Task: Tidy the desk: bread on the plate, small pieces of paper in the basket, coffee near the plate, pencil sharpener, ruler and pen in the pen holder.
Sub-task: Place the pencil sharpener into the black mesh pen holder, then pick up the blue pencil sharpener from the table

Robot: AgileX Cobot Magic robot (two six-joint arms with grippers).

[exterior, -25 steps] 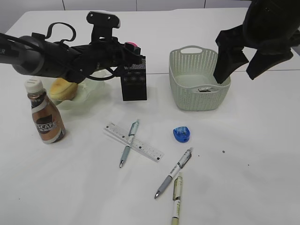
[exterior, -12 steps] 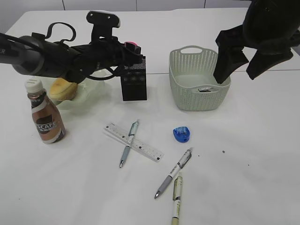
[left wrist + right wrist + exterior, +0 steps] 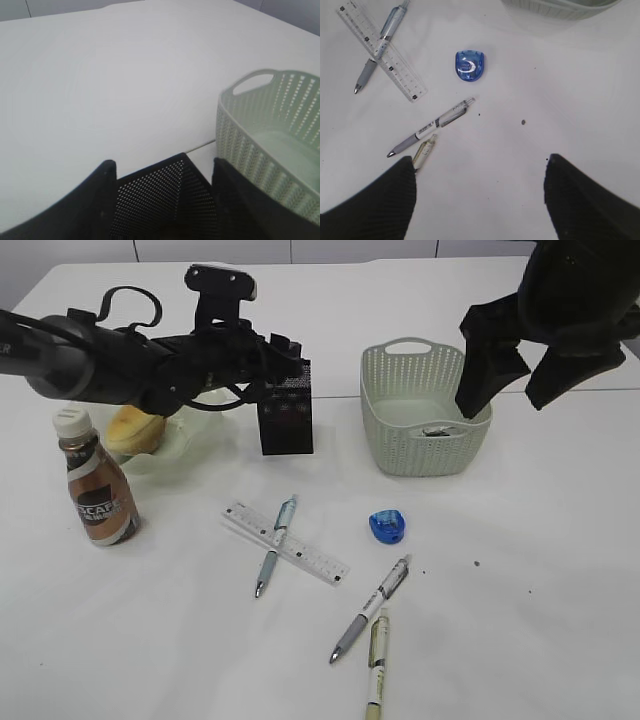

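Note:
My left gripper (image 3: 290,353) is open just above the black mesh pen holder (image 3: 285,412), and its jaws (image 3: 162,167) frame the holder's top (image 3: 165,200). My right gripper (image 3: 510,390) is open and empty, high over the table (image 3: 480,165). Bread (image 3: 133,428) lies on the pale plate (image 3: 178,445). The coffee bottle (image 3: 97,488) stands in front of the plate. A clear ruler (image 3: 310,558) (image 3: 402,77) lies under a pen (image 3: 275,545) (image 3: 382,40). The blue pencil sharpener (image 3: 388,527) (image 3: 469,65) and two more pens (image 3: 372,608) (image 3: 376,665) lie on the table.
The pale green basket (image 3: 425,445) stands to the right of the pen holder with a small dark scrap inside (image 3: 436,429); its wall shows in the left wrist view (image 3: 260,150). The left arm stretches over the plate. A few dark specks (image 3: 523,121) dot the table.
A pink thing that showed at my left gripper's tips above the pen holder is gone from view. The right arm has not moved.

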